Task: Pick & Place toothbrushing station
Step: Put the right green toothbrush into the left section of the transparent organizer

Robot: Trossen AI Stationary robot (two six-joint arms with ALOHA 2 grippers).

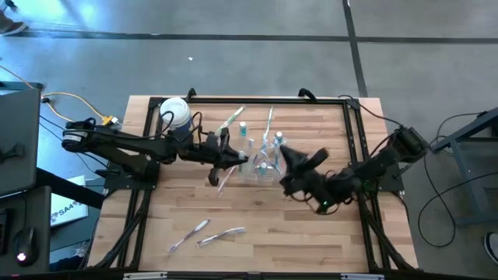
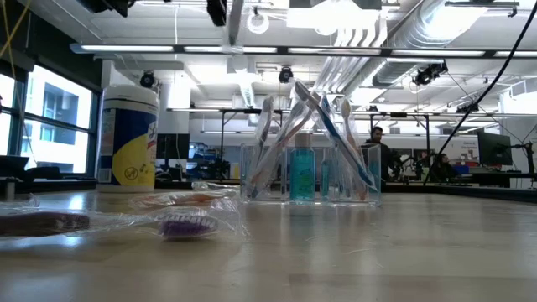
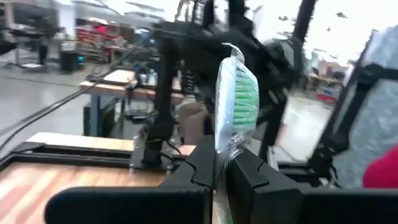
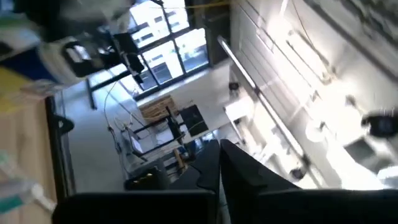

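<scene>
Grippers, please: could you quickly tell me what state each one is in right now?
Left tool: closed on a plastic-wrapped green-bristled toothbrush.
Right tool: closed, holding nothing visible.

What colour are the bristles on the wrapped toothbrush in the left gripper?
Green, on the wrapped toothbrush clamped in the left gripper; the left wrist view shows it best.

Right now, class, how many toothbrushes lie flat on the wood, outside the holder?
4: one toothbrush and a second near the front edge, a third at the back by the white tub, a fourth just left of the holder. The left hand holds another; arms may hide more.
</scene>
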